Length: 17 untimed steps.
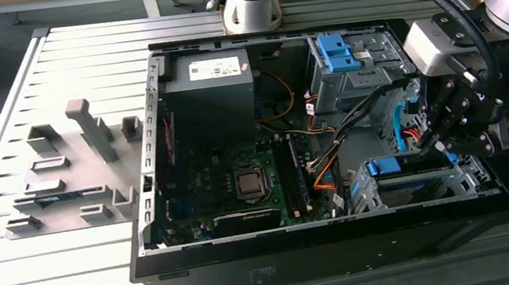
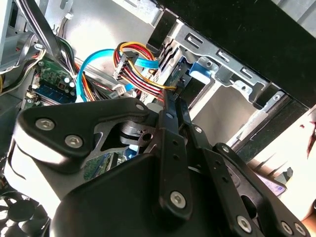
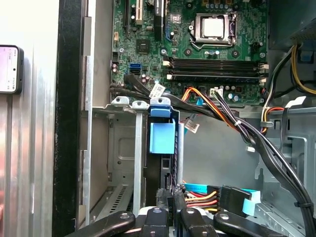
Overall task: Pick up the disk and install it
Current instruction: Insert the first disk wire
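So the tool (image 1: 458,137) is down inside the open computer case (image 1: 341,247), at the exterior view's right, right over the metal drive cage (image 1: 420,185) near the front edge. The disk (image 3: 162,148) is sitting on edge in that cage, blue rail and tab showing in the first wrist view, next to an empty slot. The fingers (image 2: 175,111) look pressed together at the disk's cable end, touching or just beside it; can't tell if they actually grip anything. Orange and blue cables (image 3: 207,190) bunch up beside them. The case sits on a slatted desk (image 1: 50,270).
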Each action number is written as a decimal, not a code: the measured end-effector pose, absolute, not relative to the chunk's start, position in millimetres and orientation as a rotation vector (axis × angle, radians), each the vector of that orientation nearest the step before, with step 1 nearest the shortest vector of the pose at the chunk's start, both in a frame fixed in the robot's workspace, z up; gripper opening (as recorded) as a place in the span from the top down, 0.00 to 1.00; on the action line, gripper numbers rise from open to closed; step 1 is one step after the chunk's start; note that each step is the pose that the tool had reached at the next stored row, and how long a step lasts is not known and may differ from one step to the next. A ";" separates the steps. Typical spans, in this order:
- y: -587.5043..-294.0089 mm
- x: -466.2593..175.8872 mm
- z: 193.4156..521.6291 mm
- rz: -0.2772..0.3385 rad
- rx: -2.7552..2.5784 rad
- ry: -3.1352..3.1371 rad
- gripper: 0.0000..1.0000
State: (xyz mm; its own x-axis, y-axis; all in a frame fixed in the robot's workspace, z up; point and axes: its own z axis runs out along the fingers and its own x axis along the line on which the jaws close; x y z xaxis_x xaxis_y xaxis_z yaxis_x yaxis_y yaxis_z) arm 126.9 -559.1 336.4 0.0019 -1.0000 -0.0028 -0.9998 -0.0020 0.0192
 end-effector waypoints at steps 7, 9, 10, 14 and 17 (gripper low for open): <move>-558.6 127.6 335.9 -0.024 2.204 -2.222 0.84; -558.6 127.6 335.8 -0.024 2.200 -2.226 0.84; -558.6 127.6 335.8 -0.024 2.199 -2.227 0.84; -558.7 127.5 335.6 -0.025 2.199 -2.227 0.84; -558.9 127.5 335.2 -0.025 2.199 -2.227 0.84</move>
State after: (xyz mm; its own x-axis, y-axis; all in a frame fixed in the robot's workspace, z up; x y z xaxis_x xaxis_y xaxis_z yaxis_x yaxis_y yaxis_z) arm 127.5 -558.9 335.2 -0.0127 -0.9999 -0.0031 -0.9997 0.0127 0.0192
